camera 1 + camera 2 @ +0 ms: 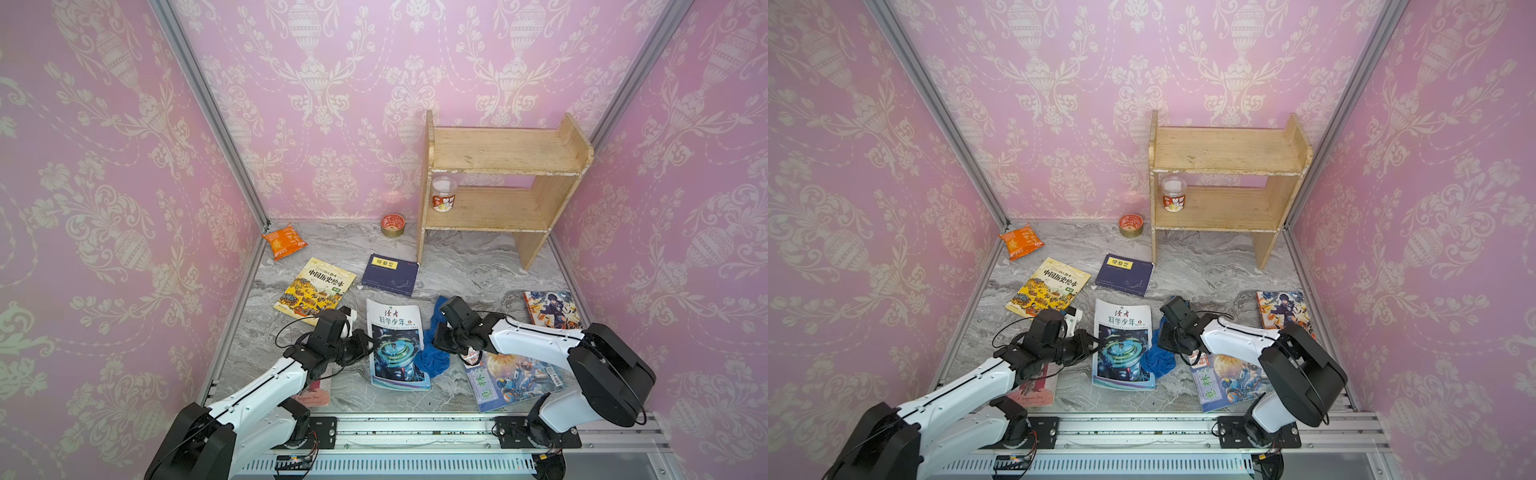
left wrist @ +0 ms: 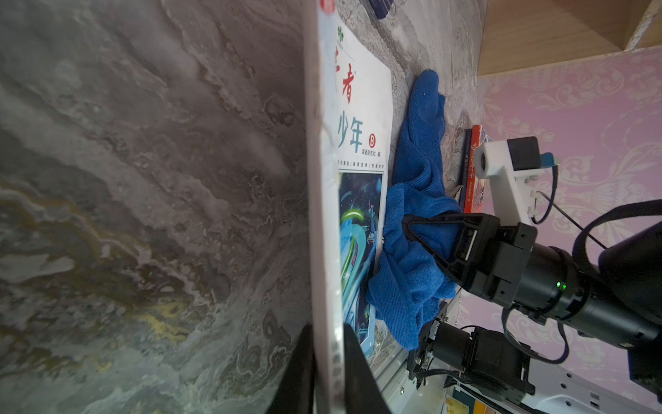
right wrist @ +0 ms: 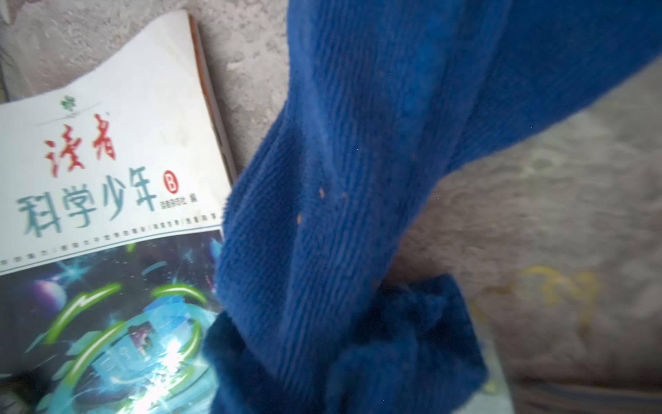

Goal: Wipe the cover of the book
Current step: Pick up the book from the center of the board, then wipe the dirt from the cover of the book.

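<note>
Book lies cover up on the marble table, near the front middle, between the two arms in both top views. The left gripper is clamped on the book's left edge. The left wrist view shows one finger on the cover side and the other on the far side, with the edge pinched between them. The right gripper is closed on a blue cloth just beside the book's right edge. The cloth hangs bunched from its fingers. Its lower folds touch that edge and its tail trails back over the table. A yellow book lies behind the left gripper. A wooden shelf stands at the back right.
</note>
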